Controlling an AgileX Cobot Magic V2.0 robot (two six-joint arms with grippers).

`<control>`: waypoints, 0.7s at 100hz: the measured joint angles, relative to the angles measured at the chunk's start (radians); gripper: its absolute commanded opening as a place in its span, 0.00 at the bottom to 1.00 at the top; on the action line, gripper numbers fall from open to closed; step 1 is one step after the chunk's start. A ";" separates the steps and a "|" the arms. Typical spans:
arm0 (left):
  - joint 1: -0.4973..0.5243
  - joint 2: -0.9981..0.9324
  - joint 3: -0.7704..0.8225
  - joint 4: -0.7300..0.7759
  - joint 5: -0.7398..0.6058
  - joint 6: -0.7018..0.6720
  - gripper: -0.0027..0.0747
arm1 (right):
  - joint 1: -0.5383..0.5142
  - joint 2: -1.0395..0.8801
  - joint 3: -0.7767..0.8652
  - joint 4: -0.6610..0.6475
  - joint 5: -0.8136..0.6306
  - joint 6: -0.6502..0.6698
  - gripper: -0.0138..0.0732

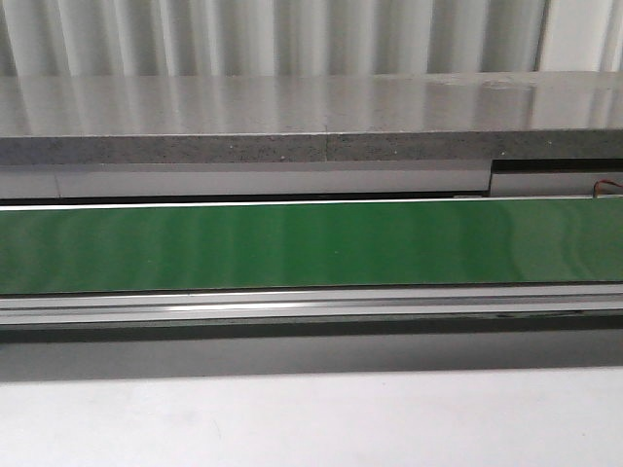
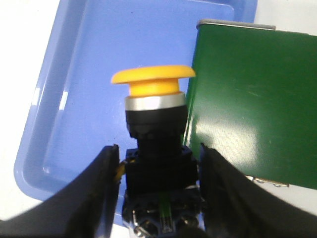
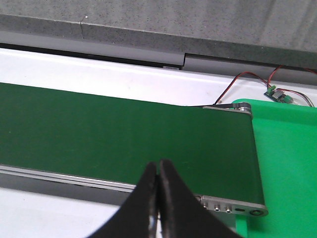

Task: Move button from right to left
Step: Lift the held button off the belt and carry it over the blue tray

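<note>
The button (image 2: 153, 99) has a yellow mushroom head, a silver ring, a black collar and a dark rear block. In the left wrist view it sits between the black fingers of my left gripper (image 2: 158, 151), which is shut on its rear block. The head points away from the wrist, over a light blue tray (image 2: 74, 99) beside the end of the green conveyor belt (image 2: 252, 99). My right gripper (image 3: 158, 166) is shut and empty, above the near rail of the belt (image 3: 124, 134) close to its right end. The front view shows neither gripper nor the button.
The green belt (image 1: 311, 243) runs across the front view, with a grey stone ledge (image 1: 311, 117) behind it. A bright green tray (image 3: 287, 163) lies past the belt's right end, with red and black wires and a small board (image 3: 277, 93) behind it.
</note>
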 measured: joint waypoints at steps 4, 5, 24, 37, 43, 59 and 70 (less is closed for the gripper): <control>0.025 0.017 0.000 -0.028 -0.014 0.027 0.01 | 0.000 0.000 0.000 0.000 0.000 0.000 0.08; 0.028 0.020 0.000 -0.032 -0.018 0.038 0.01 | 0.000 0.000 0.000 0.000 0.000 0.000 0.08; 0.079 0.155 0.000 -0.092 -0.076 0.103 0.01 | 0.000 0.000 0.000 0.000 0.000 0.000 0.08; 0.110 0.250 0.000 -0.092 -0.130 0.111 0.01 | 0.000 0.000 0.000 0.000 0.000 0.000 0.08; 0.130 0.281 0.000 -0.090 -0.149 0.113 0.01 | 0.000 0.000 0.000 0.000 0.000 0.000 0.08; 0.165 0.348 0.000 -0.090 -0.199 0.113 0.01 | 0.000 0.000 0.000 0.000 0.000 0.000 0.08; 0.167 0.386 0.000 -0.093 -0.235 0.115 0.01 | 0.000 0.000 0.000 0.000 0.000 0.000 0.08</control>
